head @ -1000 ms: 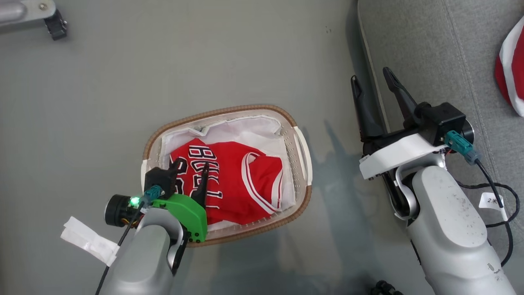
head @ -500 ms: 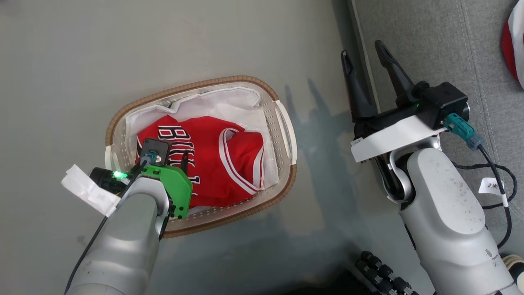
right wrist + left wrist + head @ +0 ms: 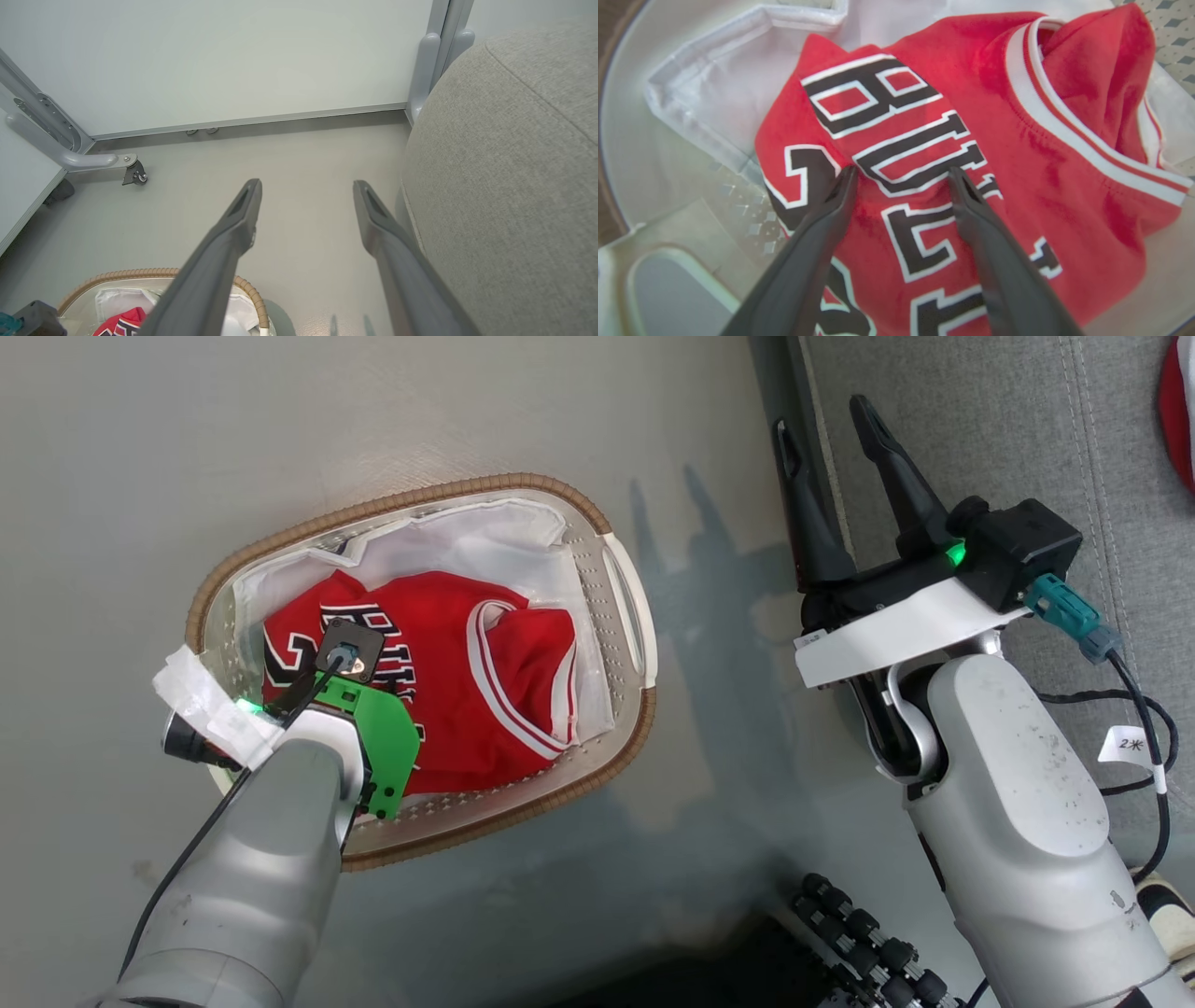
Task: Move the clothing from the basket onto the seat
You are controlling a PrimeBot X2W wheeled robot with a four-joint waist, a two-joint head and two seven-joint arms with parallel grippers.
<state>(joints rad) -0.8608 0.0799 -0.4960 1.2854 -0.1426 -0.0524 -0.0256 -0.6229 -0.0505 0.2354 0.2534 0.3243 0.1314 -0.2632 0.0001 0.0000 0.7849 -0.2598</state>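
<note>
A red jersey (image 3: 485, 681) with black-white lettering lies crumpled in the off-white basket (image 3: 523, 483) on a white liner sheet (image 3: 467, 537). My left gripper (image 3: 902, 171) reaches down into the basket. It is open, and its fingertips (image 3: 847, 179) rest at the jersey (image 3: 1017, 116) lettering, with cloth between them but not pinched. In the head view its green wrist mount (image 3: 387, 747) hides the fingers. My right gripper (image 3: 822, 415) is open and empty over the floor, beside the edge of the grey seat (image 3: 1008, 429). A piece of red clothing (image 3: 1178, 411) lies at the seat's far right.
A metal frame leg with a caster (image 3: 133, 172) stands on the floor by the pale wall panel. Black rollers of my base (image 3: 859, 933) show at the bottom. Black cables (image 3: 1144, 747) hang beside my right forearm, over the seat's edge (image 3: 514, 163).
The head camera has shifted, so the basket sits further up and left in the picture. My left gripper has tilted down into the basket, onto the jersey. The right gripper stays open.
</note>
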